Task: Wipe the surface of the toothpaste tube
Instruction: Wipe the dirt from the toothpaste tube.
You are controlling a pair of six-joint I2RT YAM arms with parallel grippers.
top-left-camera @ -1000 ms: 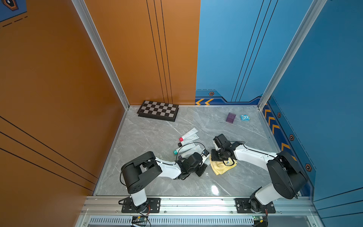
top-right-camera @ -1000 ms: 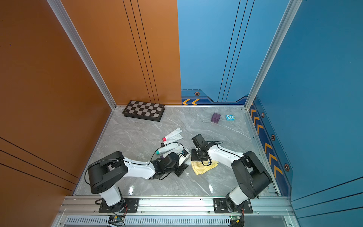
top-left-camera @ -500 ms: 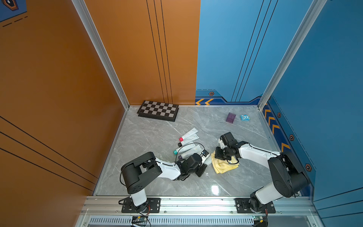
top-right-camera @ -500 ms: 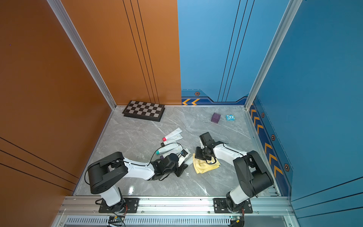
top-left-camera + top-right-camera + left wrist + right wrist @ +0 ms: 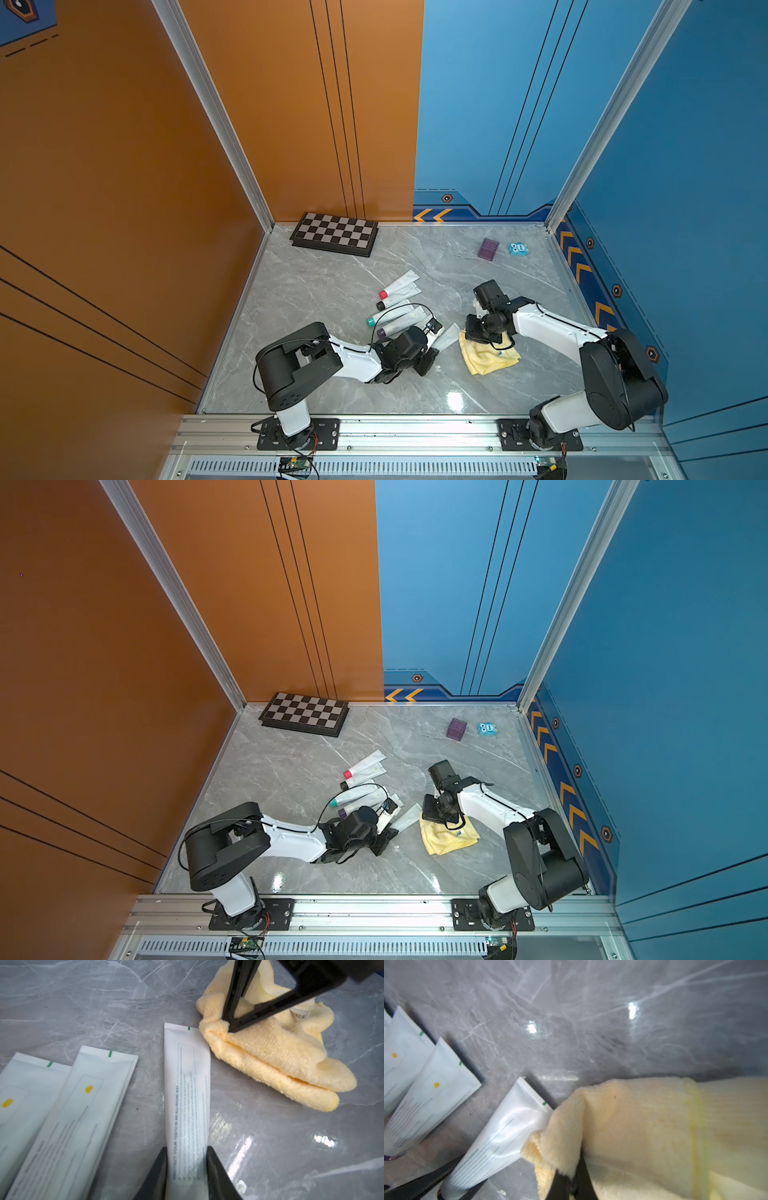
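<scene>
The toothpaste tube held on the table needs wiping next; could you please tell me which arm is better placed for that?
Right: the right end effector is shut on the yellow cloth at the crimped end of the toothpaste tube, while the left end effector is occupied gripping that tube.

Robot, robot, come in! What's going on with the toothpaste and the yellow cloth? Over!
Left gripper shut on toothpaste tube. Right gripper shut on yellow cloth, cloth edge at tube's crimped end. Spare tubes beside it, not blocking.
</scene>
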